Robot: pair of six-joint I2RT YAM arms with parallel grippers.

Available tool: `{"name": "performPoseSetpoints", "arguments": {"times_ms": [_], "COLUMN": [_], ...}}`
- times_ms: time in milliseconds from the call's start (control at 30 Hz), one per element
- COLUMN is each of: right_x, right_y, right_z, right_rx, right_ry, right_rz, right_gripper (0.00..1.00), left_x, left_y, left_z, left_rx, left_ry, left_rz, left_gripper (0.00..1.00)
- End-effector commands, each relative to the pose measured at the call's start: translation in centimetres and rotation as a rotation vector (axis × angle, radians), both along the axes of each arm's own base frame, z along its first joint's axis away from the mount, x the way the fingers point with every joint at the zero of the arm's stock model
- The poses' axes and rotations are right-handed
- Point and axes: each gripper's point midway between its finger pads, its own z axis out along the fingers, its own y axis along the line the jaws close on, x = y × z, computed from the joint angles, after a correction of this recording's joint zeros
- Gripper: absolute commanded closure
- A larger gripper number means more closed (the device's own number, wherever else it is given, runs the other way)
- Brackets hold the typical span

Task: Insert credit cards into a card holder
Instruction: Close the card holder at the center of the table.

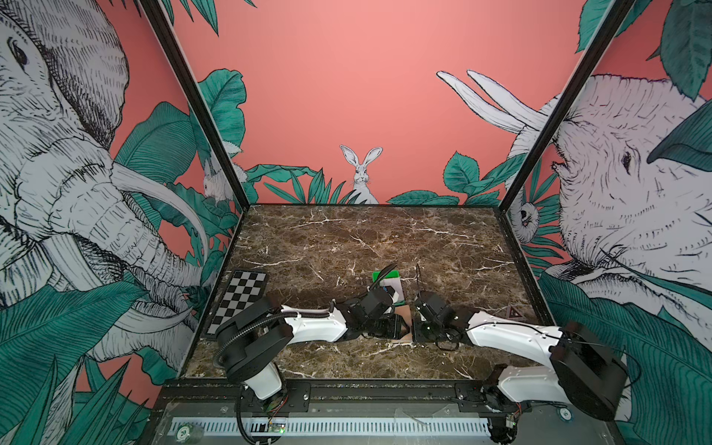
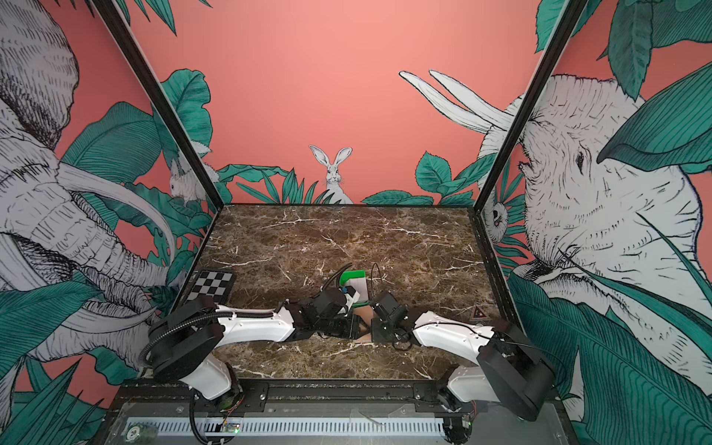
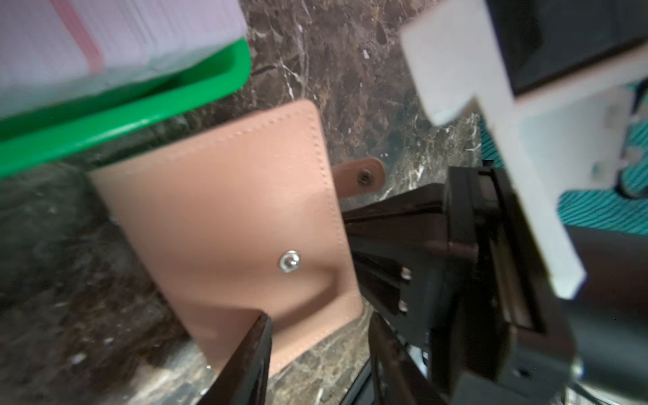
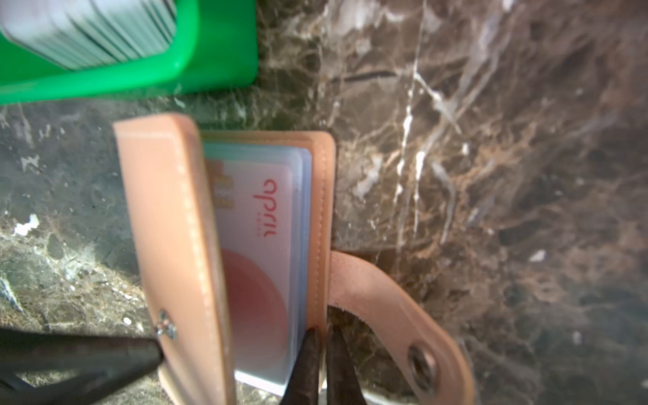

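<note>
Right claw (image 4: 322,331) pinches the back edge of the tan leather folding card holder (image 4: 164,228); left claw (image 3: 319,315), half-open, straddles its front flap.

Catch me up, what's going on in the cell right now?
Both arms are working on the tan card holder on the marble table, beside the green tray with its stack of cards. The right pincer is pinched on the holder's back cover by the strap. The left pincer is open, its fingers either side of the raised front cover. One white card with a red circle sits in a clear sleeve inside.
</note>
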Motion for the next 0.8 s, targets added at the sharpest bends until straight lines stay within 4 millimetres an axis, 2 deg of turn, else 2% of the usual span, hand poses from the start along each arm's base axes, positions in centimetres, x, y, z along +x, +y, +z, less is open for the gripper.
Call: {"name": "performPoseSetpoints", "arguments": {"times_ms": [0, 200, 433, 633, 767], "right_x": [-1.0, -0.4, 0.5, 1.5, 2.1], "right_y": [-1.5, -1.9, -2.2, 0.3, 1.5], "right_z": [-0.3, 2.1, 4.8, 6.1, 5.9], "right_rx": [-0.046, -0.024, -0.024, 0.052, 0.067], "right_ry": [0.017, -0.048, -0.116, -0.129, -0.126], "right_rz": [-0.020, -0.038, -0.056, -0.006, 0.009], "right_gripper": [0.92, 0.92, 0.91, 0.90, 0.90], "left_x": [0.7, 0.8, 0.8, 0.7, 0.5], "left_y": [1.1, 1.6, 1.8, 1.6, 1.4], "left_z": [-0.7, -1.8, -2.8, -3.0, -3.5], "left_rx": [0.077, 0.131, 0.148, 0.144, 0.139], "left_ry": [-0.045, -0.037, -0.016, 0.000, 0.021], "left_rz": [0.032, 0.037, 0.059, 0.062, 0.063], "left_gripper": [0.61, 0.68, 0.69, 0.69, 0.70]}}
